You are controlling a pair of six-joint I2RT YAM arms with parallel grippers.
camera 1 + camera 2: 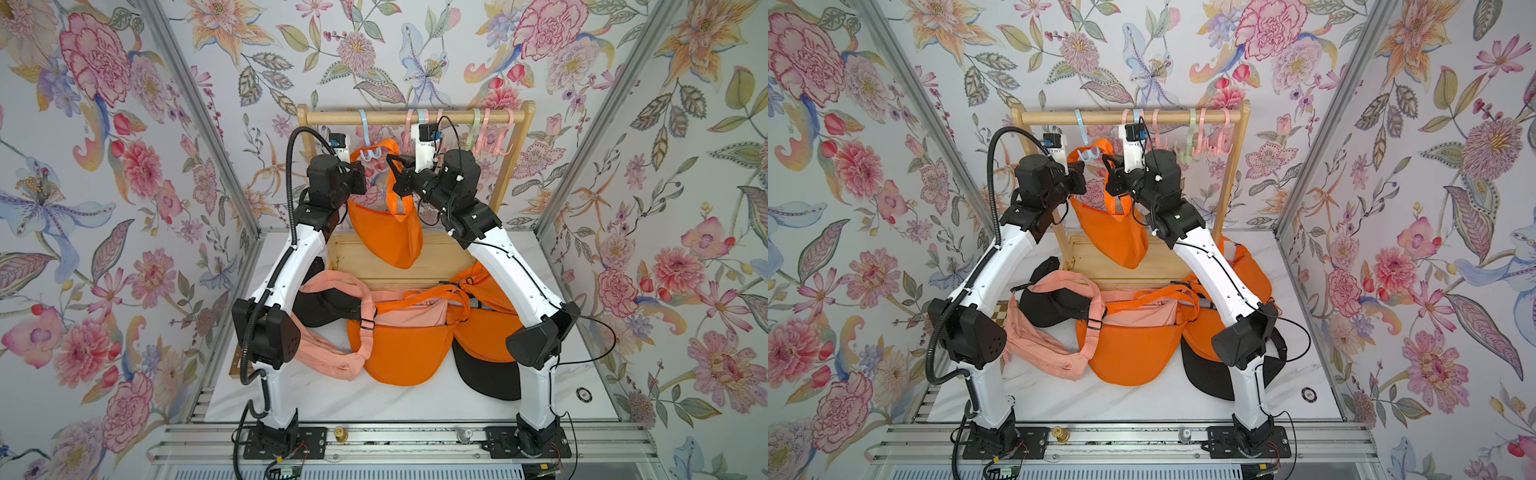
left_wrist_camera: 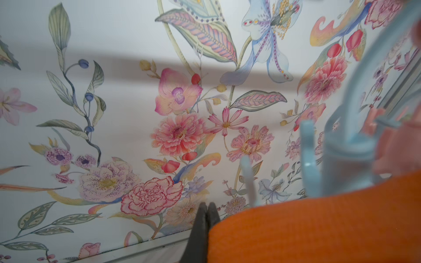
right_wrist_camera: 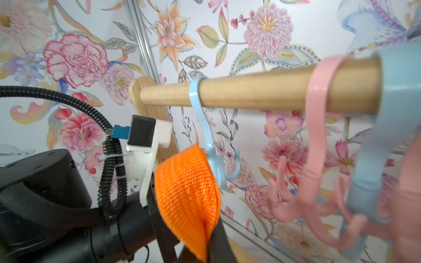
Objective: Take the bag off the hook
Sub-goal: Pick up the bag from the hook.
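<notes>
An orange bag (image 1: 386, 237) (image 1: 1113, 237) hangs below the wooden rail, its strap (image 3: 186, 193) looped over a light blue hook (image 1: 368, 153) (image 1: 1086, 153) (image 3: 214, 159). My right gripper (image 1: 392, 164) (image 3: 206, 252) is shut on the folded strap just right of the hook. My left gripper (image 1: 359, 178) (image 2: 206, 206) is at the strap's left side with its tips together. In the left wrist view the strap (image 2: 319, 227) comes out from between the fingers and covers one of them. The hook (image 2: 307, 164) stands close beyond.
The wooden rail (image 1: 415, 117) carries several more pink, blue and green hooks (image 1: 494, 141) to the right. On the white table lie an orange bag (image 1: 399, 353), a pink bag (image 1: 332, 361) and black bags (image 1: 486, 378). The rack's wooden base (image 1: 440, 257) sits under the hanging bag.
</notes>
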